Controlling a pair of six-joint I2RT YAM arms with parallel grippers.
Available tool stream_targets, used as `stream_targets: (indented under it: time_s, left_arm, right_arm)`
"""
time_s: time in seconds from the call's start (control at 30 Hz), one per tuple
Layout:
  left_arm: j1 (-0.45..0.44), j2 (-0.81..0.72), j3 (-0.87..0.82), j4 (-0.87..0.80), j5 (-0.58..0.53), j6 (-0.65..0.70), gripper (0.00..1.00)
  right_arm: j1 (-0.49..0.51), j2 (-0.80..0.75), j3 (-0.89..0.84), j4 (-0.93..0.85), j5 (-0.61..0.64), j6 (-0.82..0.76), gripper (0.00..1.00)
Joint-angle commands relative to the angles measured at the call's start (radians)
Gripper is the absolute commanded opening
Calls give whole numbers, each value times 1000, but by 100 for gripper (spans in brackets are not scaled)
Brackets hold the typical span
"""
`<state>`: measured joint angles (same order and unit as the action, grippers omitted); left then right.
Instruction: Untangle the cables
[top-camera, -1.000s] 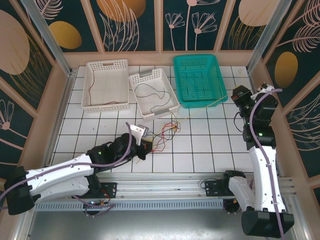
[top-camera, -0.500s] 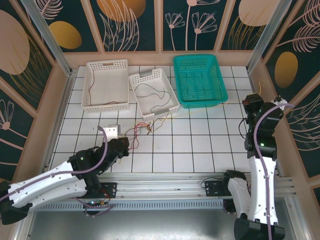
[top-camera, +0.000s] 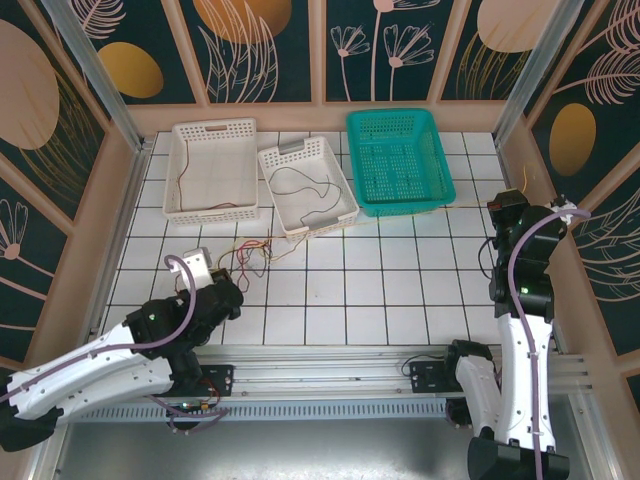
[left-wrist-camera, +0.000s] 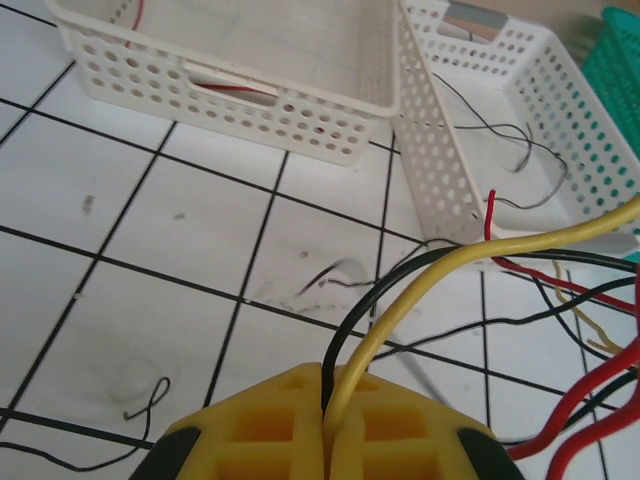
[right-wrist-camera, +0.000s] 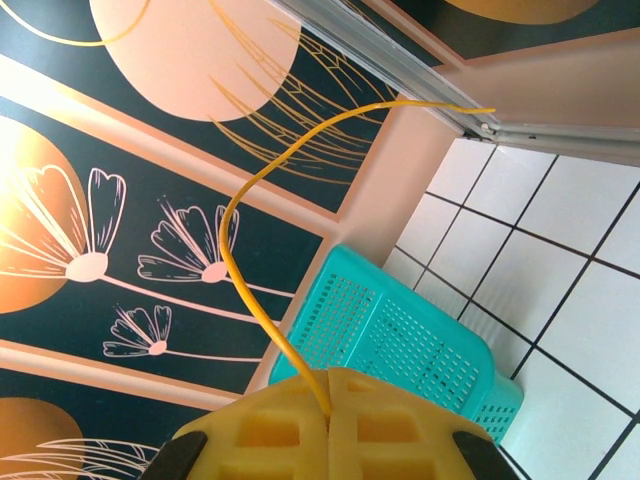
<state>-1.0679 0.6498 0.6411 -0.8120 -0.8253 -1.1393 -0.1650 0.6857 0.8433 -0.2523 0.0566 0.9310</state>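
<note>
Along the far side of the white-tiled table (top-camera: 400, 280), from the left: a white perforated basket (top-camera: 215, 128) with a red wire (left-wrist-camera: 245, 89) lying inside. Just beside it, a second white basket (top-camera: 273, 192), set askew, with a thin black wire (top-camera: 300, 185) curled on its floor. Next over, a teal mesh basket (top-camera: 400, 160) against the flower-painted back wall (top-camera: 400, 40).

Nearer, on the left-hand tiles, a tangle of cables (top-camera: 252, 258). Hair-thin strands in red, black and yellow, looping over one another just in front of the second basket's near corner and trailing back to the left gripper (left-wrist-camera: 327, 425). Yellow fingers pressed together there, pinching a yellow strand (left-wrist-camera: 450, 262) and a black strand (left-wrist-camera: 340, 340), both rising out of the seam and arcing off to the right. Red strands (left-wrist-camera: 585, 385) crossing low at the right edge. One loose curl of black wire (left-wrist-camera: 150, 395) flat on a tile to the left, apart from the rest.

At far right, close to the side wall, the right gripper (right-wrist-camera: 328, 415) likewise closed, nipping a single yellow-orange wire (right-wrist-camera: 232, 262). Wire standing up from between the fingers and bending over in a long free arc, well apart from the tangle, the teal basket behind it.
</note>
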Motion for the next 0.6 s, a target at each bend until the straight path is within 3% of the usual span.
stream_targets:
  time_s: [0.0,0.23,0.57]
  left_arm:
    - [1,15,41,-112,-101,-89,0]
    - [1,-9,43,-162,-153,-158,0]
    - [22,34,57,-147,-197,-123,0]
  right_arm:
    - [-21,-18,10,-10,24,28,0]
    - [-39,-46,1,-48,43,75,0]
    - [-66,-42,32,-160,139,171,0]
